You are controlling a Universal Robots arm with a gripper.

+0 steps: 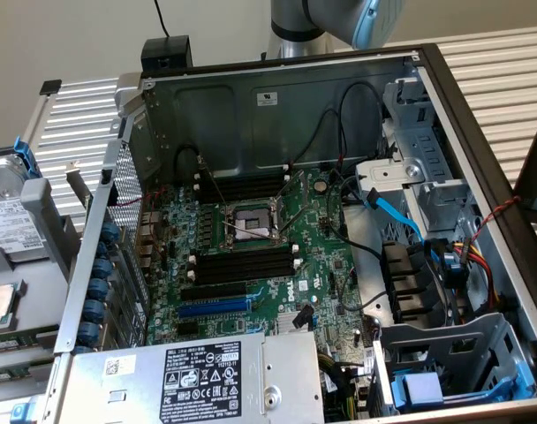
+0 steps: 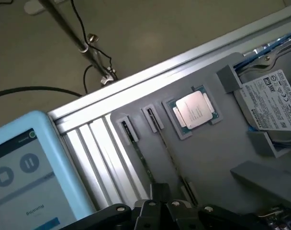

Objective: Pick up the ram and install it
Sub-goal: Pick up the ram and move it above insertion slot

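Landmark: loose CPU [image 2: 194, 109], seated in a recess of the grey tray [image 2: 217, 158].
Ram position: the ram [image 2: 169, 154] stood on edge in a tray holder just beside the CPU, on the side away from the hard drive [image 2: 274, 103]. It was seen edge-on as a thin line.
Second ram stick: the second ram stick [image 2: 139, 155] sat one holder further from the CPU and parallel to the first.
Long axis: both sticks ran from their dark clip ends, level with the CPU, straight toward the gripper.
Gripper: the gripper [image 2: 173, 194] was at the sticks' far ends from the CPU, closest to the stick nearer the CPU.
Jaws: closed, with no stick seen held between them.
Approach judgement: the ram lay ahead of and below the fingers, so the jaws would have to part and straddle its thin edge across that long axis.
Install site: black memory slots [image 1: 242, 265] and a blue slot [image 1: 214, 307] on the motherboard [image 1: 330, 265], well apart from the CPU toward the exterior view's right. All appeared empty.
Arm: the arm [image 1: 339, 18] hung above the case's rear wall.
Writing: the teach pendant [image 2: 26, 167] screen showed a word that read "Running". The hard drive and power supply [image 1: 202, 382] labels carried barcodes and certification marks too fine to read, and the motherboard's white logo read "DELL".
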